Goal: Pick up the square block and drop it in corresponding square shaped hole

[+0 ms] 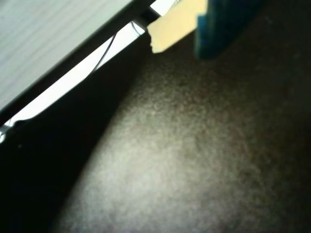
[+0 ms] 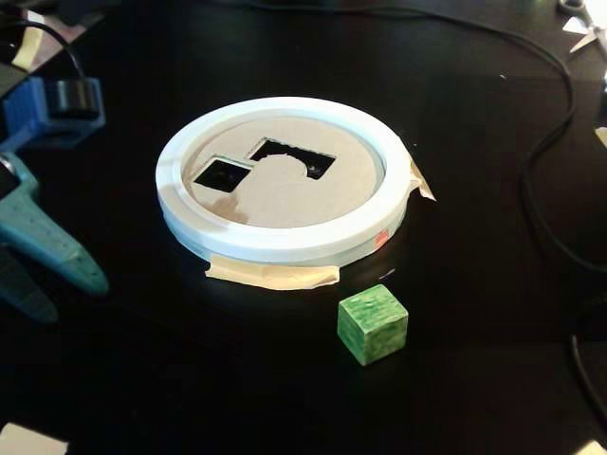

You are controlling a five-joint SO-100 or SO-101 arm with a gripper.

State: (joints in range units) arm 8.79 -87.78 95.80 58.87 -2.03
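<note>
block: small green wooden cube left free on black surface, just before taped white hoop | target: small dark square cut-out unfilled | teal gripper parked left, seemingly parted, empty

The gripper hangs at the fixed view's left edge, fingers parted, empty.
</note>
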